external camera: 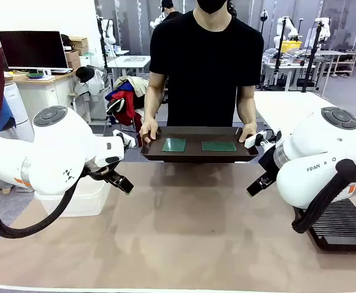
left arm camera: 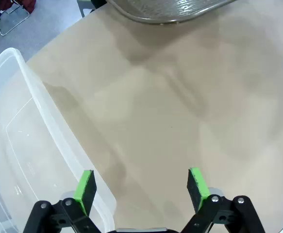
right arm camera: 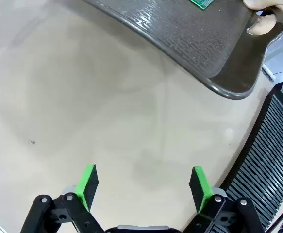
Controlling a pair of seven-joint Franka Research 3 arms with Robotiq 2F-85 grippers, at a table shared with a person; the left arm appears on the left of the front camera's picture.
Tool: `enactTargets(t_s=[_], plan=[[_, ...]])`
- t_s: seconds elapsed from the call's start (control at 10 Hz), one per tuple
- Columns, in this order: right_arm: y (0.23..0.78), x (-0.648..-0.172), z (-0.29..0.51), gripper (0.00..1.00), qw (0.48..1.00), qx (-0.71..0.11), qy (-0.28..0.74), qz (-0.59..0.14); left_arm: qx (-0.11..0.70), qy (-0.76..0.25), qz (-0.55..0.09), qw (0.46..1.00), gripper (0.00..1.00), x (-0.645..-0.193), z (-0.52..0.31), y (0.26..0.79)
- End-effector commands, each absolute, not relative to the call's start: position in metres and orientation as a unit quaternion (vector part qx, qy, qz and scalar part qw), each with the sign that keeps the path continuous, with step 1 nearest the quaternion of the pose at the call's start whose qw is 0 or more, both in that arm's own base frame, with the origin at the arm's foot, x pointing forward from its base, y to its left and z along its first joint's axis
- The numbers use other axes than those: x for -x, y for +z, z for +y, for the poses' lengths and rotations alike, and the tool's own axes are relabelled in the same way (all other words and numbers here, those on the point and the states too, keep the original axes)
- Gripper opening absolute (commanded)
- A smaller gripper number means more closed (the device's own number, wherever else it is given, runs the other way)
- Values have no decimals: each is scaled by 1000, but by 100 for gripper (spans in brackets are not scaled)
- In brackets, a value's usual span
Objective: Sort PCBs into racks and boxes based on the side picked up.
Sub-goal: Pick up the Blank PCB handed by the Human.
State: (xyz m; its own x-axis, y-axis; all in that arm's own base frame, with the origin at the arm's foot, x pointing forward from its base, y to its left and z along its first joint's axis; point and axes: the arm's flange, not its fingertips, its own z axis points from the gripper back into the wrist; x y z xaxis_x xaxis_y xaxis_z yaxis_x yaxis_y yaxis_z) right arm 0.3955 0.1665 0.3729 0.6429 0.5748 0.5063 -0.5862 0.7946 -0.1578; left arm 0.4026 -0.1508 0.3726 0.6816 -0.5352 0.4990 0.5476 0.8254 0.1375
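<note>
I am watching a person holding the tray (external camera: 196,156) by its handles, the left hand (external camera: 148,130) at one end and the right hand (external camera: 248,131) at the other, over the far side of the table (external camera: 184,238). Both boards are lying flat inside the tray and apart from each other, the left PCB (external camera: 174,144) in its left half and the right PCB (external camera: 219,146) in its right half.

My left gripper (left arm camera: 141,182) is hanging on my side of the tray, off its left end. Its jaws are standing wide and are gripping nothing, with bare table between the pads (left arm camera: 85,187). The tub (external camera: 74,204) is sitting just beside it, farther left of the tray.

My right gripper (right arm camera: 143,182) is hanging on my side of the tray's right end, its jaws also standing wide and gripping nothing. The rack (right arm camera: 272,165) is lying off that same end, close to the gripper.
</note>
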Motion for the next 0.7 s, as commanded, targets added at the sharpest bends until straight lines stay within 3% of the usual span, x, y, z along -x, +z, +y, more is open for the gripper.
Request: enactTargets(t_s=[0.0, 0.6], plan=[[373, -396, 166, 100, 906, -10, 320, -276, 11, -295, -268, 917, 100, -403, -151, 373], [373, -396, 166, 100, 906, -10, 320, -276, 11, -295, -268, 917, 100, -403, -151, 373]])
